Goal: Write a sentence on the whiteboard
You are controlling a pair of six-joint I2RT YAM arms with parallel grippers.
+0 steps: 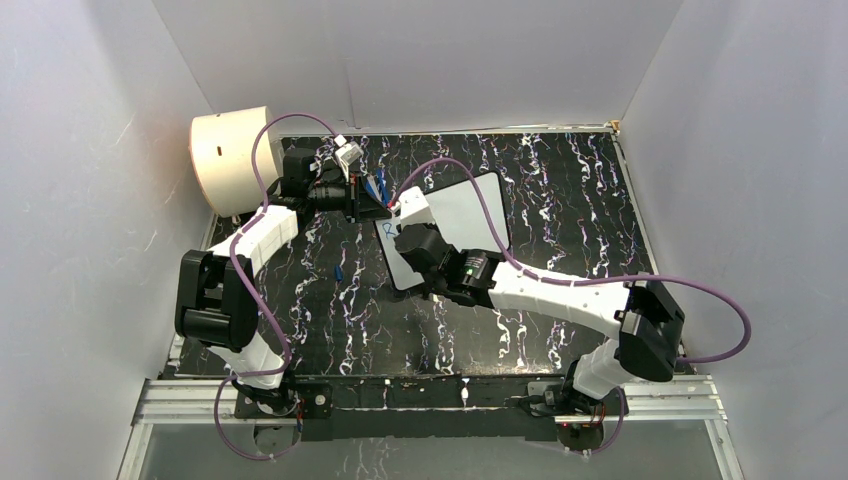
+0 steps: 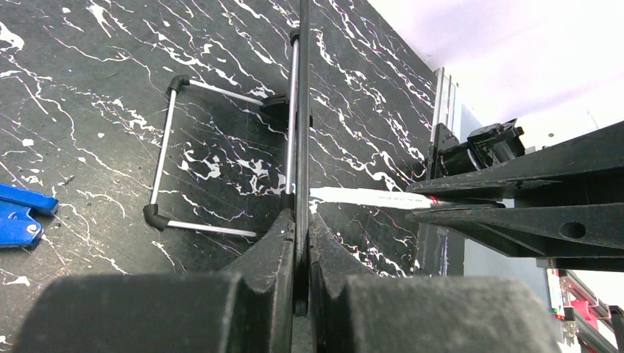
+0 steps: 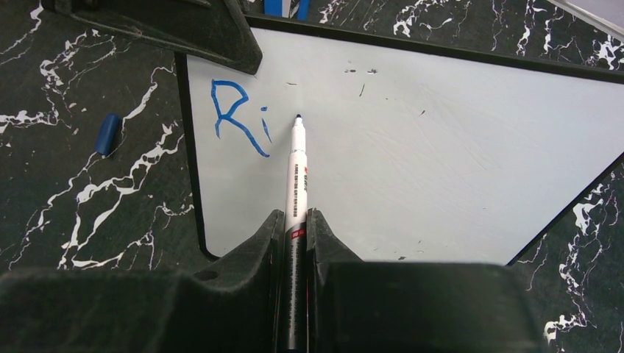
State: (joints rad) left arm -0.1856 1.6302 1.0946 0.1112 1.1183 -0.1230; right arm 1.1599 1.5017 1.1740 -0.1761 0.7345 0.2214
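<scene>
1. The whiteboard point(image 3: 441, 162) lies directly ahead of and beneath your right gripper point(image 3: 294, 220), filling most of that wrist's view. Its black-rimmed left edge runs just left of the fingers.
2. The sentence point(image 3: 237, 118) consists of only a blue "R" and a small "i". It sits in the board's upper left corner, ahead and slightly left of the right gripper's fingertips.
3. Your right gripper is clamped tight on the marker pen point(image 3: 296, 176). The barrel runs straight out between the two fingers, and its dark tip ends just right of the "i". You cannot tell from these views whether the tip actually touches the surface.
4. Your left gripper point(image 2: 302, 220) is pinched closed on the whiteboard's rim. In its own view the board appears edge-on, as a thin dark line running up from between the fingers.
5. From the left wrist, the white pen comes in from the right and meets the board just above the left fingertips.
6. A wire frame point(image 2: 165, 158) with black corners rests on the table to the left of the left gripper, and its two rods reach toward the board's edge.
7. A blue cap point(image 3: 108, 134) lies on the table point(image 1: 560, 200), left of the right gripper and beyond the board's edge.
8. A blue plastic piece point(image 2: 18, 213) lies far left of the left fingers.
9. A cream drum point(image 1: 232, 160) stands behind the left arm at the back left corner.
</scene>
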